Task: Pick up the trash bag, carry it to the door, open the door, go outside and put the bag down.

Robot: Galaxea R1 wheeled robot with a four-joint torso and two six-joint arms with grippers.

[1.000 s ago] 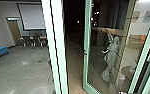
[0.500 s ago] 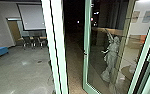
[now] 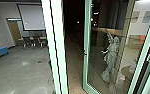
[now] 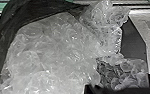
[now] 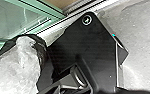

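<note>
Trash bag, black plastic (image 4: 9,30), is seen up close in left wrist view, mouth wide, stuffed with clear crinkled bubble wrap (image 4: 56,47); in right wrist view it is placed just beside the robot's dark base plate (image 5: 91,47). Whether it is gripped or rested on anything can't be told. Left claw and right claw: state can't be told. Glass door with pale green metal frame (image 3: 86,65) is swung open; darkness is seen through the gap between it and a pale green post (image 3: 56,50). A grey robed statue, one arm raised (image 3: 112,56), is seen through the glass. White projection screen (image 3: 32,17) is mounted above dark chairs (image 3: 34,42).
</note>
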